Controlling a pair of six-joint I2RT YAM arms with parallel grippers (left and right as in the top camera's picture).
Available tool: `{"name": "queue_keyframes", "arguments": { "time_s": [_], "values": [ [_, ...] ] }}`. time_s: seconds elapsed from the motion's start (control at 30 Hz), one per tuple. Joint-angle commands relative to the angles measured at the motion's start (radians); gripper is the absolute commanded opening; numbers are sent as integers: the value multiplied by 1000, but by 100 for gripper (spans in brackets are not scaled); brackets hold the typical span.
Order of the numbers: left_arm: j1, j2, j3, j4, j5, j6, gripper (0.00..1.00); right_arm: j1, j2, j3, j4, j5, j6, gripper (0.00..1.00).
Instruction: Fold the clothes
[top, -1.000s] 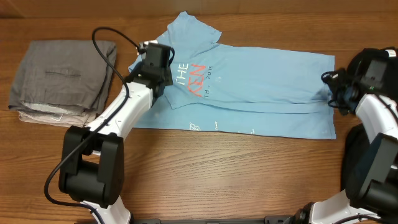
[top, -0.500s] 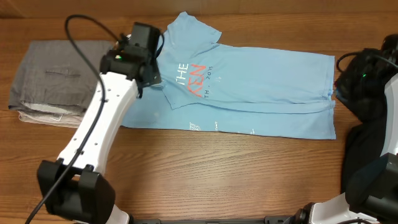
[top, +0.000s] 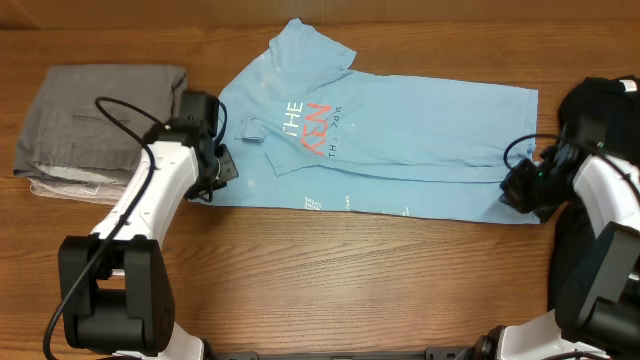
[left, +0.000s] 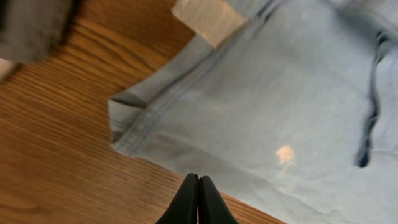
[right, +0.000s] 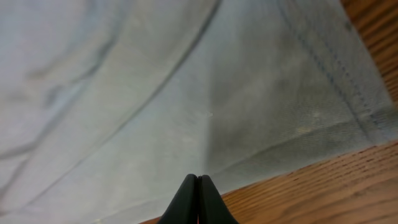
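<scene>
The light blue T-shirt lies flat on the wooden table, spread out between the two pincers. The left pincer has its two black fingers pressed tight together, tip to tip. I cannot tell if any cloth is caught between them. Just ahead of its tips is the edge of the shirt, with a seam running along it. A folded corner of the shirt sits ahead and to the left. Farther ahead is a small white label. On the far side of this pincer from the shirt is a pile of folded grey clothes. The right pincer has its fingers pressed together too. Blue cloth with soft creases fills almost everything ahead of it. A stitched hem runs off to its right, and bare wood shows past the hem and beside the tips. The red and white letters on the shirt are much nearer to the left pincer than to the right one.
</scene>
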Motion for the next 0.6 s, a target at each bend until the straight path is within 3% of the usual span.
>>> {"name": "queue_keyframes", "arguments": {
  "time_s": [0.0, 0.2, 0.57],
  "values": [
    [-7, 3, -50, 58, 28, 35, 4, 5, -10, -73, 52, 37, 20, 4],
    [-27, 3, -89, 97, 143, 130, 4, 5, -10, -99, 76, 142, 64, 4],
    [-80, 3, -230, 273, 145, 215, 4, 5, -10, -103, 125, 205, 80, 4]
  ]
}}
